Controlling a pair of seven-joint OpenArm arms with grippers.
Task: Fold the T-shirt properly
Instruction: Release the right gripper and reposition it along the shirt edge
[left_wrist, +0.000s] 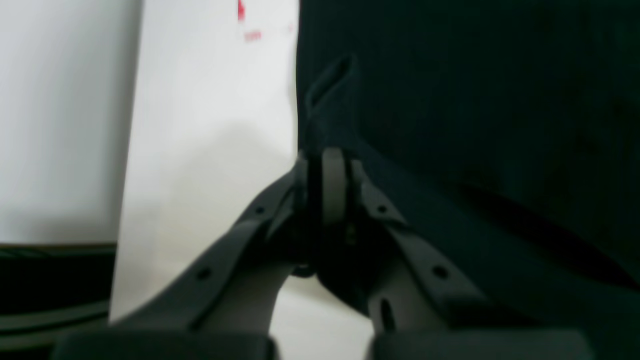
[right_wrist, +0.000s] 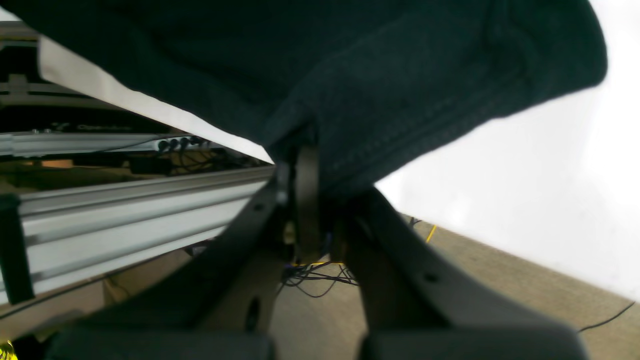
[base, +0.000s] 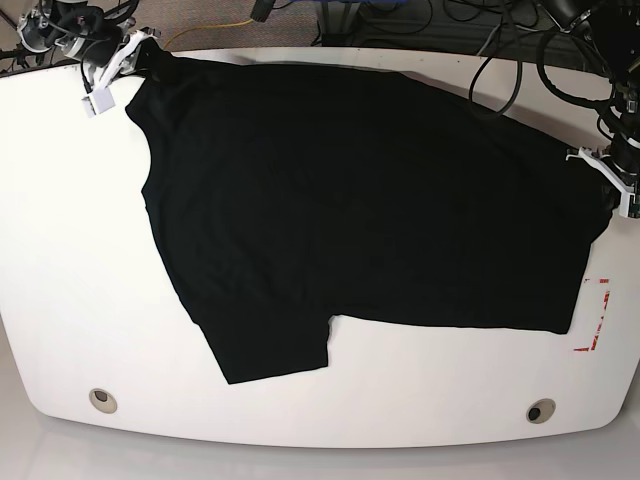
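- T-shirt (base: 360, 200), plain black, lies spread over most of the white tabletop (base: 60, 280); one short sleeve sticks out toward the near edge.
- Left claw (left_wrist: 327, 167) sits at the shirt's edge on the base view's right side, jaws pinched tight on a fold of the black fabric.
- Right claw (right_wrist: 305, 165) sits at the far corner on the base view's left, jaws closed on a bunched hem that is lifted off the tabletop.
- Red markings (base: 597, 315) show on the tabletop just beside the shirt's corner nearest the left claw.
- Cables (base: 420, 20) lie on the floor beyond the far edge.
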